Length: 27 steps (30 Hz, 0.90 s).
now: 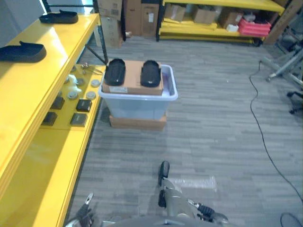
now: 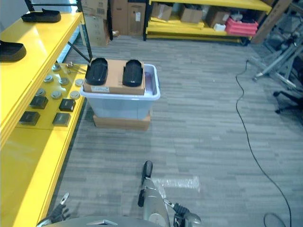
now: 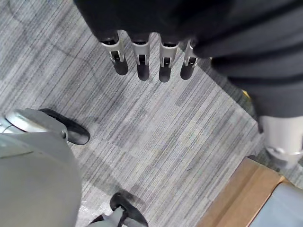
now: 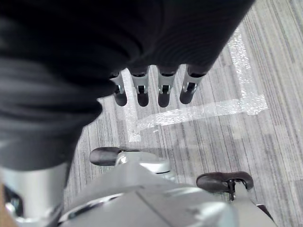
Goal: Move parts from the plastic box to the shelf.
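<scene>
A pale plastic box (image 1: pixel 138 103) stands on the floor beside the yellow shelf (image 1: pixel 33 94). A cardboard sheet (image 1: pixel 133 84) lies across the box, and two black oval parts (image 1: pixel 115 72) (image 1: pixel 151 73) rest on it. Two more black parts (image 1: pixel 22 51) (image 1: pixel 59 18) lie on the shelf's top level. My left hand (image 3: pixel 139 61) hangs over the grey floor with straight fingers and holds nothing. My right hand (image 4: pixel 151 90) also hangs low over the floor, fingers straight and empty. Both hands are well short of the box.
The shelf's lower level (image 1: pixel 71 101) carries several small round pieces and dark square blocks. The box sits on a cardboard slab (image 1: pixel 137 123). A strip of clear tape (image 1: pixel 194 182) lies on the floor. Cardboard boxes (image 1: pixel 135 16) and yellow racking (image 1: pixel 213 28) stand at the back.
</scene>
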Available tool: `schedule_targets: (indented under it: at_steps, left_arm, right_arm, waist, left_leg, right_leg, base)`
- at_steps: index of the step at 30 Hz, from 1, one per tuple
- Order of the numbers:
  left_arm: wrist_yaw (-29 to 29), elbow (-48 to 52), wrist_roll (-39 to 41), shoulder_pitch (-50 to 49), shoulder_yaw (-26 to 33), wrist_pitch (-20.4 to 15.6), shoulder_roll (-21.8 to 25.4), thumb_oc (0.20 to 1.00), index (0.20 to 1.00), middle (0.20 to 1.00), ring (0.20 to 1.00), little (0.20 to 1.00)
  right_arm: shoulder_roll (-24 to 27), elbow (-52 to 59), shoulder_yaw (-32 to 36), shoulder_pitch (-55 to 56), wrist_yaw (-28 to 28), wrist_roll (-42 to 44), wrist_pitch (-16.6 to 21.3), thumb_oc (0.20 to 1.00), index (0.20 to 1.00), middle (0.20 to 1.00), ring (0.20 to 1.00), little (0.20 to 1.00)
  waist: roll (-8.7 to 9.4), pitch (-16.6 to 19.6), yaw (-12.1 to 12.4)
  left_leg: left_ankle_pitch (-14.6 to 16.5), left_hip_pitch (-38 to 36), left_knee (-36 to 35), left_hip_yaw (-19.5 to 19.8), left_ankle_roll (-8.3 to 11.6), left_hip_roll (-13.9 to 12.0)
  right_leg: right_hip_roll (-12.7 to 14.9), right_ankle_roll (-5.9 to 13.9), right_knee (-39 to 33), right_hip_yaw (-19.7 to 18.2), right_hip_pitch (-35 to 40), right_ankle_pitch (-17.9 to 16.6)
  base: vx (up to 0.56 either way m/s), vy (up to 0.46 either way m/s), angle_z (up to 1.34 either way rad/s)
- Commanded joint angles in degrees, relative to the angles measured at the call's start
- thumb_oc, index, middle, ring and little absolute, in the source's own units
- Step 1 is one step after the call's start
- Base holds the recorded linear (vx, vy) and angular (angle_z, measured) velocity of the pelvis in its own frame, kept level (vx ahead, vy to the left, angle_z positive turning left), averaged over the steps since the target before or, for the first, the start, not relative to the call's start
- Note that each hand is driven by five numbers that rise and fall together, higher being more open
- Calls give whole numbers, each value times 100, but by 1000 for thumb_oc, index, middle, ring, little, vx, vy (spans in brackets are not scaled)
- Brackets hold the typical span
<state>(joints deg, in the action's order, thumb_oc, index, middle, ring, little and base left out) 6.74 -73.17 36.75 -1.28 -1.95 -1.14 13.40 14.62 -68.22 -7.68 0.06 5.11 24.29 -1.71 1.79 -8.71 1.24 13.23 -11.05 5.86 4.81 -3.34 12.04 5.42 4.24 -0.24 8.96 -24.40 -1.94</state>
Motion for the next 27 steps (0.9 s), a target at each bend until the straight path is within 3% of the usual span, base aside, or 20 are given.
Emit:
schedule_targets:
  at_steps: [1,4,6,7,9,10,11,13,14,17,18,19,21,24,27]
  left_arm:
    - [126,48,-207,29,-113,-264,55,1000,1000,1000,1000,1000]
    - [93,-14,-131,104,-70,-225,11,1000,1000,1000,1000,1000]
    - [162,-22,-356,132,-2,-200,-19,1000,1000,1000,1000,1000]
    - [169,21,-331,139,-17,-189,-63,1000,1000,1000,1000,1000]
    - [122,87,-287,148,-20,-190,-72,1000,1000,1000,1000,1000]
    - [83,206,-263,214,-17,-122,-83,1000,1000,1000,1000,1000]
    - [79,216,-262,221,-21,-115,-85,1000,1000,1000,1000,1000]
    - [91,238,-175,250,-57,-122,-80,1000,1000,1000,1000,1000]
    - [91,243,-110,268,-96,-106,-59,1000,1000,1000,1000,1000]
    - [91,290,-148,308,-178,20,-59,1000,1000,1000,1000,1000]
    - [97,305,-186,306,-182,56,-59,1000,1000,1000,1000,1000]
    - [94,312,-229,338,-215,118,-48,1000,1000,1000,1000,1000]
    - [81,270,-248,362,-254,101,-70,1000,1000,1000,1000,1000]
    - [53,282,-285,351,-292,94,-84,1000,1000,1000,1000,1000]
    - [-90,380,-346,225,-279,106,-82,1000,1000,1000,1000,1000]
  right_arm:
    - [147,-26,-35,-258,194,-91,239,1000,1000,1000,1000,1000]
    - [131,-169,-77,-336,60,-178,259,1000,1000,1000,1000,1000]
    - [152,-228,-160,-384,-10,-92,224,1000,1000,1000,1000,1000]
    - [235,-185,-207,-399,26,-100,167,1000,1000,1000,1000,1000]
    - [292,-125,-254,-379,-20,-160,121,1000,1000,1000,1000,1000]
    - [409,-45,-277,-349,-139,-152,57,1000,1000,1000,1000,1000]
    - [423,-42,-275,-349,-149,-145,48,1000,1000,1000,1000,1000]
    - [477,-82,-210,-363,-170,-166,91,1000,1000,1000,1000,1000]
    - [482,-109,-163,-374,-179,-145,122,1000,1000,1000,1000,1000]
    - [475,-46,-110,-335,-281,-10,234,1000,1000,1000,1000,1000]
    - [478,5,-106,-306,-306,1,261,1000,1000,1000,1000,1000]
    - [482,98,-129,-288,-382,41,295,1000,1000,1000,1000,1000]
    - [483,247,-145,-261,-543,274,435,1000,1000,1000,1000,1000]
    - [485,423,-83,-247,-812,551,770,1000,1000,1000,1000,1000]
    - [596,1353,67,-181,-1426,559,1167,1000,1000,1000,1000,1000]
  waist:
    - [48,-75,179]
    - [143,69,131]
    - [143,189,130]
    - [129,243,152]
    - [171,238,179]
    - [246,113,296]
    - [240,98,304]
    - [203,14,334]
    - [136,22,328]
    - [5,0,360]
    - [-28,-18,356]
    - [-11,19,325]
    - [-56,69,296]
    - [-114,82,292]
    - [-131,137,240]
  left_leg:
    - [77,457,492,208,-153,-657]
    - [188,264,686,150,95,-1026]
    - [-345,109,918,-16,413,-1566]
    - [-1122,360,1578,-103,628,-1925]
    - [-1417,735,2268,-77,647,-1989]
    - [-1376,1616,3106,-33,503,-1671]
    - [-1341,1696,3139,-49,485,-1636]
    - [-1224,1966,2740,-327,414,-1480]
    - [-1264,2010,1907,-573,439,-1457]
    - [-1630,2147,648,-873,599,-1402]
    - [-1803,2263,594,-850,657,-1424]
    - [-1616,2196,425,-999,584,-1406]
    - [-1526,2000,56,-830,541,-1315]
    - [-1477,1724,-166,-715,555,-1252]
    - [-1428,1480,-322,-706,543,-1219]
  right_leg:
    - [328,680,-476,-321,762,-938]
    - [280,508,-432,-334,1220,-863]
    - [133,333,-180,-252,1447,-721]
    - [-25,166,-141,-155,1670,-562]
    - [-96,37,-187,-153,1838,-459]
    - [-145,-91,-303,-117,2098,-358]
    - [-157,-96,-320,-107,2121,-349]
    - [-192,-86,-408,-2,2279,-294]
    - [-216,-45,-472,110,2375,-265]
    - [-162,71,-476,282,2555,-263]
    - [-165,74,-476,273,2601,-273]
    - [-87,98,-476,345,2598,-241]
    - [-30,138,-447,359,2527,-259]
    - [-32,162,-439,362,2540,-251]
    - [-26,204,-447,346,2560,-271]
  base:
    - [875,-420,66]
    - [626,-320,53]
    - [597,-390,121]
    - [464,-350,94]
    - [395,-348,-42]
    - [327,-296,-78]
    - [284,-185,-28]
    - [148,31,-13]
    - [124,139,-34]
    - [109,186,5]
    - [72,174,15]
    - [48,171,-5]
    - [35,181,-36]
    - [57,102,-29]
    - [88,64,15]
